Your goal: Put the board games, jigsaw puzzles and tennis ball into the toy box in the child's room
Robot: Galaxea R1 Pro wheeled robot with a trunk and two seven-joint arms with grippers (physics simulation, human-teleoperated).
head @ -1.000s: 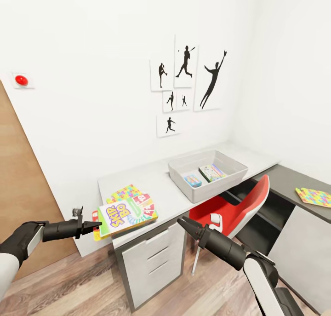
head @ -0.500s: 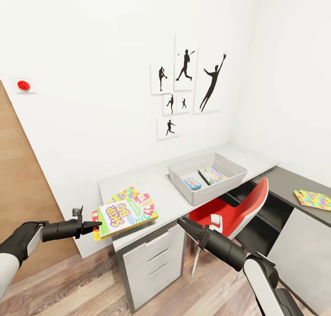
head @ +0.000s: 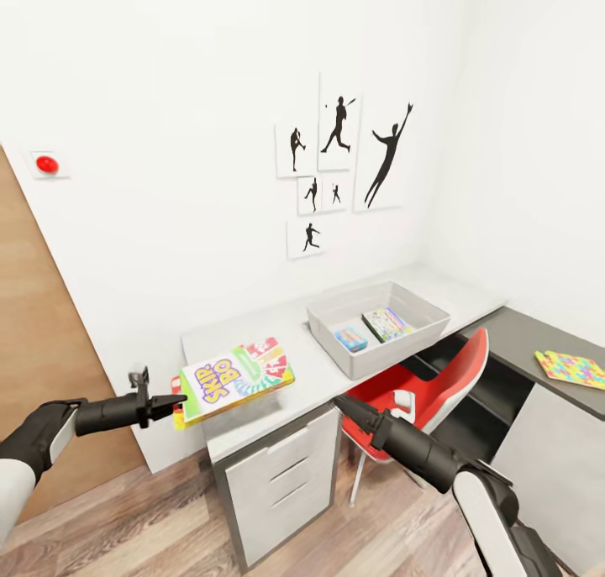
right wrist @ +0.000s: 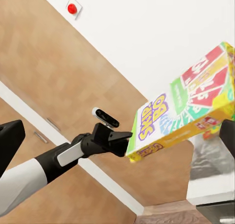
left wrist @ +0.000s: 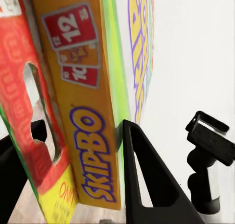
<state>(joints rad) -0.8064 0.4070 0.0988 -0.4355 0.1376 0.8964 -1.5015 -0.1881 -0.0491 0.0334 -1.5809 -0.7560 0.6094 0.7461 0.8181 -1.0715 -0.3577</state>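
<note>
Child's room: white walls, wood-plank floor [head: 168, 518], brown door [head: 34, 325] at left with a red button [head: 47, 165] on the wall beside it. Black silhouette sports pictures [head: 340, 170] hung above the table [head: 286, 342].

Table ran along the wall, pale top, white drawer fronts [head: 281, 476] under its near end. A darker desk section [head: 538, 342] met it at the right corner and carried one jigsaw puzzle [head: 571, 367] lying flat near its front edge. Red chair [head: 428, 380] was tucked under the table below the toy box [head: 378, 325].

Toy box sat on the table's right half, near the front edge, with two board games [head: 374, 327] lying flat inside it.

Left gripper [head: 164, 406] was clamped on the short end of the yellow-green Skip-Bo board game [head: 235, 377], holding it level just above the table's left front corner, not resting on the surface. In the left wrist view one finger [left wrist: 147, 180] pressed against the box's [left wrist: 88, 106] face; in the right wrist view the box [right wrist: 188, 116] stuck out from the left arm [right wrist: 54, 160] in front of the door.

Right gripper [head: 346, 406] hung before the table's front edge, between drawers and chair, holding nothing; whether its jaws were apart or together could not be told.

Table top between the held game and the toy box was bare; floor in front of the drawers was open.
</note>
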